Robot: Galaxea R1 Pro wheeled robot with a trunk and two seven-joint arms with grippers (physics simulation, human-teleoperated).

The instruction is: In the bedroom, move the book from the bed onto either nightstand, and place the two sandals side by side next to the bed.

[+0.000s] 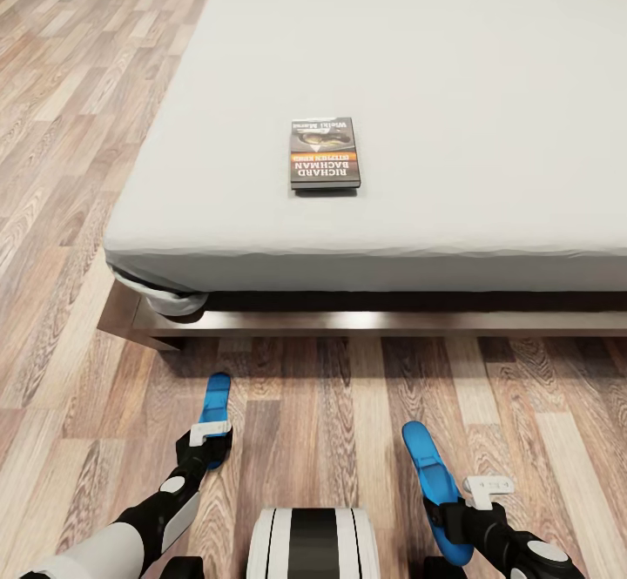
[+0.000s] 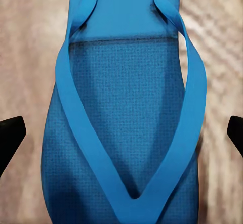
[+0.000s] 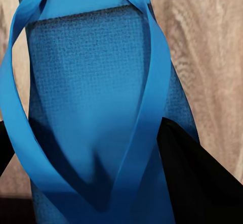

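So far you have neither half of the job finished, judging by how things lie. The book [image 1: 325, 153] sits flat on the pale mattress of the bed [image 1: 488, 83], toward the near edge and well apart from both arms, so moving it onto a nightstand is all left to do, and no nightstand is within sight from the head camera. The sandals are the part in hand. Your left end effector [image 1: 212, 441] hangs over the left sandal [image 1: 215, 405], which lies on the wood floor [image 1: 348, 422] near the bed frame; in the left wrist view the sandal [image 2: 121, 128] lies between the two dark fingertips [image 2: 10, 133], which stand wide at either side and clear of the blue sole, so that end effector is spread and holding nothing. Your right end effector [image 1: 461, 514] is closed around the right sandal [image 1: 431, 474]; in the right wrist view a dark finger [image 3: 197, 173] presses against the edge of the sole [image 3: 91, 107], and the sandal appears tilted, so it looks carried rather than resting. The two sandals are well apart, with the robot's base between them, so they are not yet side by side. By my reading you have one sandal roughly placed, one to set beside it, then the book.
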